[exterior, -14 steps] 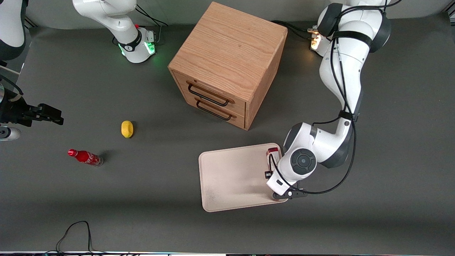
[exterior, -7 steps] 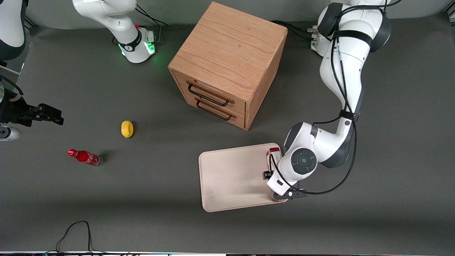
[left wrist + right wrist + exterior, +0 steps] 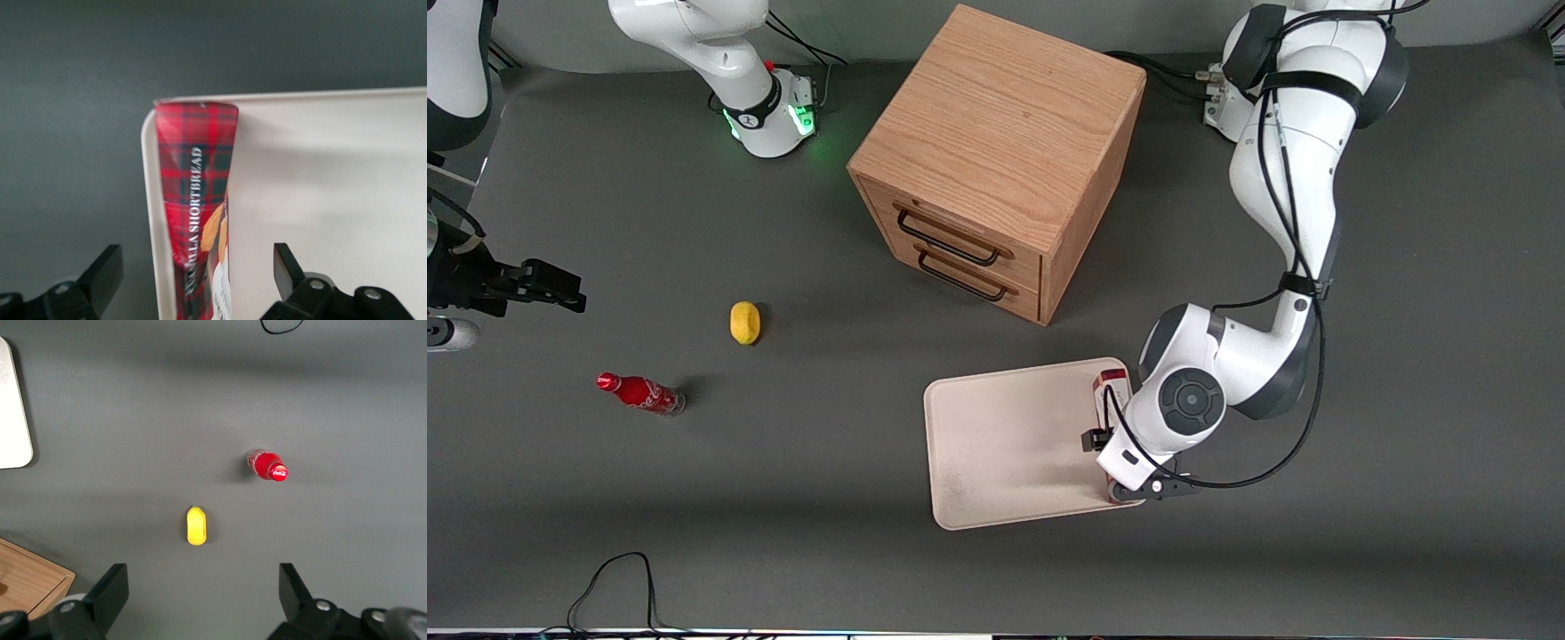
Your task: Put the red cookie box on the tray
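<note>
Hovering gripper (image 3: 195,280) with fingers (image 3: 103,273) spread wide, clear of red cookie box (image 3: 197,200) lying along rim of tray (image 3: 1005,444), working arm's end.

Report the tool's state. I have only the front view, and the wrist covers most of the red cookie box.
Observer: The left wrist view shows the tool open, its fingers spread either side of the red cookie box and clear of it.
Operator: Say where the box lies.
Observer: Along the tray's rim, one end at a rounded corner.
Operator: Name the face on top.
Observer: Red plaid, lettered SHORTBREAD.
</note>
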